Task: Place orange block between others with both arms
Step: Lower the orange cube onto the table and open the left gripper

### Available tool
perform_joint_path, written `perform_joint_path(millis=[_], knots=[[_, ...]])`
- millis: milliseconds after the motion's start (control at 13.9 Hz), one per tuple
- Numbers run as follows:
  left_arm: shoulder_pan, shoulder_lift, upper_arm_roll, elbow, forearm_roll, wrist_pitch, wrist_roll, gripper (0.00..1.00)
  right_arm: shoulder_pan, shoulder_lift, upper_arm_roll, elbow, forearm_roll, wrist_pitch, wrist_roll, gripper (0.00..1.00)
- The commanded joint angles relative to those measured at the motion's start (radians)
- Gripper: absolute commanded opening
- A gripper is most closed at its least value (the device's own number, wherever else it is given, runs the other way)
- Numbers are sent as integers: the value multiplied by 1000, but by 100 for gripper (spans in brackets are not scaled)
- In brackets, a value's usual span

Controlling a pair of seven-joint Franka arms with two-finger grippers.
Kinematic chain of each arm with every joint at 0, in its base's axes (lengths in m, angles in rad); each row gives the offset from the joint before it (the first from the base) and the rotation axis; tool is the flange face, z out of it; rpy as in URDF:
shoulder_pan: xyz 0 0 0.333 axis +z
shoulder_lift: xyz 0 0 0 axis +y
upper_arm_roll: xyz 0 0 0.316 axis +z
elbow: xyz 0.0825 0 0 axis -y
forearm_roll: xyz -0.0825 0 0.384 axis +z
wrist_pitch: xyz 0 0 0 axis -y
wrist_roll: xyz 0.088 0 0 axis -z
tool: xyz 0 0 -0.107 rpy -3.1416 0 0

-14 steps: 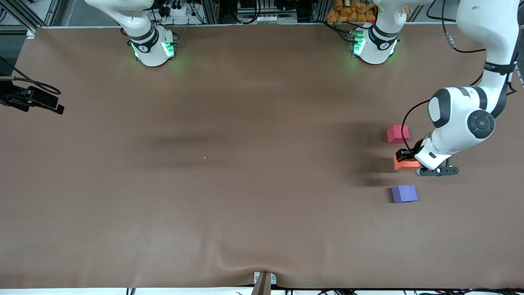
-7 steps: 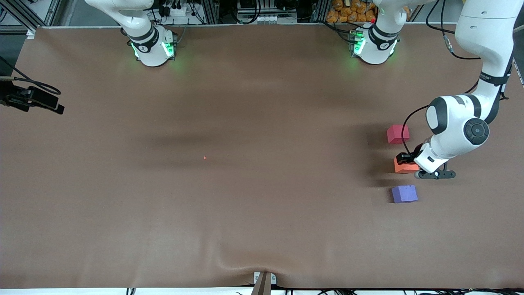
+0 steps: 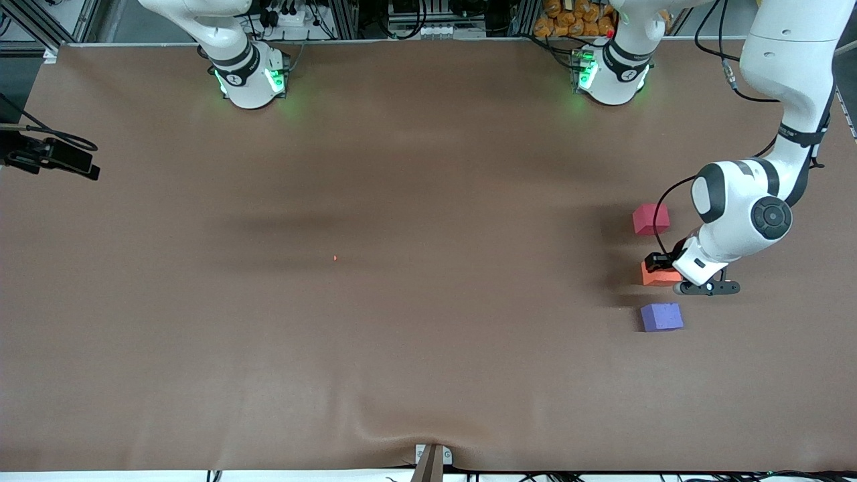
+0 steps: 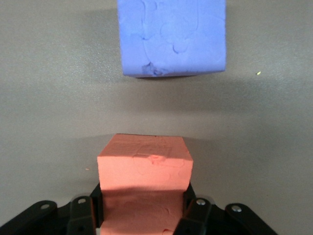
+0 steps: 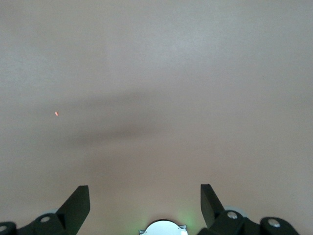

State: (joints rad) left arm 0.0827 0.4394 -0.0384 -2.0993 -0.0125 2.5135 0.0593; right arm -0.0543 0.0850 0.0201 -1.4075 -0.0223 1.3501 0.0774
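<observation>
1. Roughly at the right arm's end of the table, the black right gripper hangs above the edge of the brown table cover (image 3: 402, 201); a tiny red speck (image 3: 335, 258) lies mid-table.
2. Right gripper (image 5: 144, 198) hangs over bare cover, fingers spread wide, holding nothing; the right arm waits.
3. Pinkish-red cube (image 3: 651, 219), matte foam, lies toward the left arm's end.
4. Orange block (image 3: 657, 274), matte foam cube with a dented top, sits between the other two, apart from both, nearer the front camera than the pinkish-red one.
5. Left gripper (image 3: 664, 266) is clamped on the orange block, fingers (image 4: 193, 213) pressing its sides.
6. Purple cube (image 3: 661, 316), scuffed foam, lies nearest the front camera.
</observation>
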Motion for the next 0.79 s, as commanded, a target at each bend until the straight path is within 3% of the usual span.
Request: perform_joint_path(millis=[0, 72, 144, 504, 720], knots=[[2, 2, -6, 8, 20, 10, -6, 46, 4, -2, 0, 16, -19, -17, 2, 100], [2, 2, -8, 8, 20, 10, 3, 95, 5, -2, 0, 16, -18, -19, 2, 100], [2, -4, -8, 10, 20, 10, 5, 100, 5, -2, 0, 16, -18, -19, 7, 100], [0, -60, -9, 30, 20, -22, -4, 100, 2, -4, -5, 25, 24, -20, 13, 100], [0, -123, -9, 86, 20, -137, -3, 100, 1, -4, -8, 25, 24, -20, 10, 100]])
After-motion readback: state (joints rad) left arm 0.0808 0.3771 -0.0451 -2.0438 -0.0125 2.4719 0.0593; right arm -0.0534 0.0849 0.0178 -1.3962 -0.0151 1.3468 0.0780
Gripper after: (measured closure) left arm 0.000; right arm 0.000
